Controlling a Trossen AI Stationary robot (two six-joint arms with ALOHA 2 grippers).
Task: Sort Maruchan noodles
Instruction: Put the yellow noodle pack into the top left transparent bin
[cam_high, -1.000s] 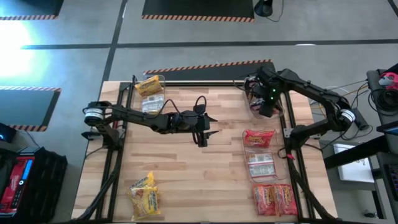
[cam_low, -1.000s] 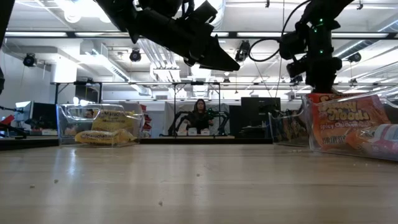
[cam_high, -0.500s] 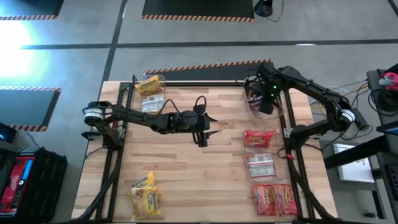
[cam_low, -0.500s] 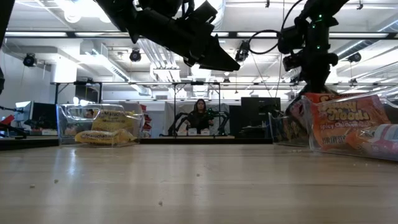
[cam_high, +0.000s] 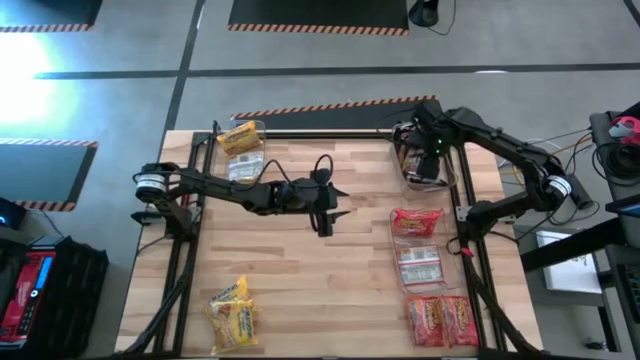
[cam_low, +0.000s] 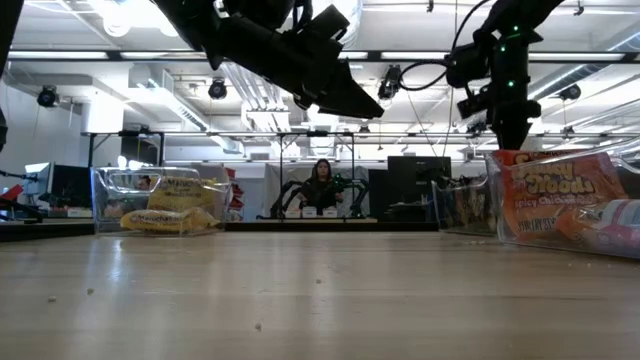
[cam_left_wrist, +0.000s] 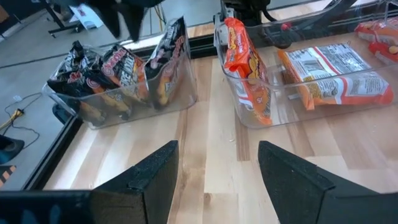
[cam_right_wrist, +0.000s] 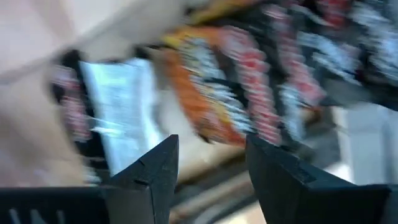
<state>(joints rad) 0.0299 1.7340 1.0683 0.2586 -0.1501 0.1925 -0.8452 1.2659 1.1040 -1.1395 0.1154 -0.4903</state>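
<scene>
Right gripper (cam_high: 428, 168) hangs over the far-right clear bin (cam_high: 412, 180), the one holding the dark brown packets (cam_left_wrist: 118, 65). In its own wrist view the two fingers (cam_right_wrist: 149, 177) stand apart with a clear gap between them — jaws spread, nothing pinched; blurred dark packets (cam_right_wrist: 249, 87) lie just beyond the tips.

Left gripper (cam_high: 328, 212) hovers above the middle of the worktop (cam_high: 300, 270), well apart from every bin. Jaws spread, empty — bare wood shows between its fingers (cam_left_wrist: 149, 180) in the left wrist view.

Where the noodles lie:
- far-left bin (cam_high: 243, 160): yellow packets (cam_high: 240, 138), one standing against the wall in the low view.
- near-left corner: loose yellow packets (cam_high: 232, 312) on the wood.
- right side, middle bin (cam_high: 440, 250): red-orange packets (cam_high: 416, 222), one upright at the bin's far end, one lying label-down beside it.
- near-right corner: two more red-orange packets (cam_high: 440, 318) flat on the worktop, side by side.

A person (cam_low: 322, 185) sits in the room far behind the worktop.
</scene>
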